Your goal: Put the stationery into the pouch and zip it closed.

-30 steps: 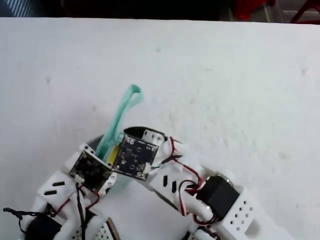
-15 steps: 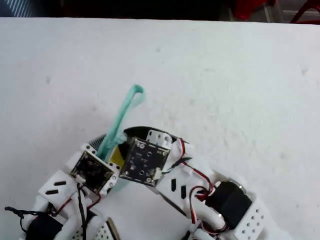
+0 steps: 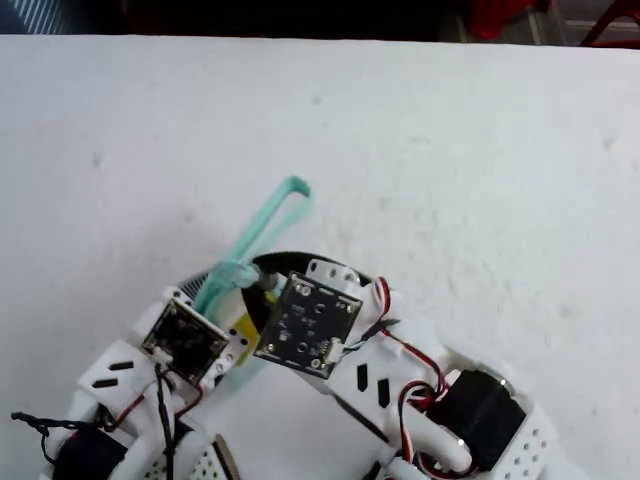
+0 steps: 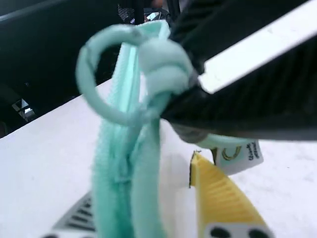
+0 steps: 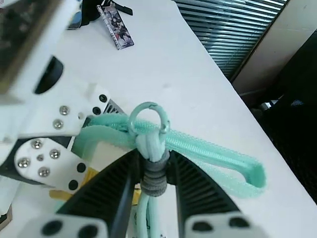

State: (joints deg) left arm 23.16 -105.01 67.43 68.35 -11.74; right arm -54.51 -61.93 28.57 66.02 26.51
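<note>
The mint-green fabric pouch [image 3: 258,228] sits at the near left of the white table [image 3: 450,150], right in among my two arms. Its zipper edge stands up off the table and loops away toward the far right. My right pincer [image 5: 152,159] is pinched onto the mint cord pull [image 5: 150,147], black fingers [image 5: 124,178] squeezing the grey wrapped bit just below the knot. The round mint ring [image 5: 147,119] pokes out just past the tips. My left pincer [image 3: 235,315] is just to the left of it, pressed up close against the pouch. Honestly I can't tell whether that one is gripping or spread. Its yellow jaw sits right beside the zipper tape [image 4: 116,188].
</note>
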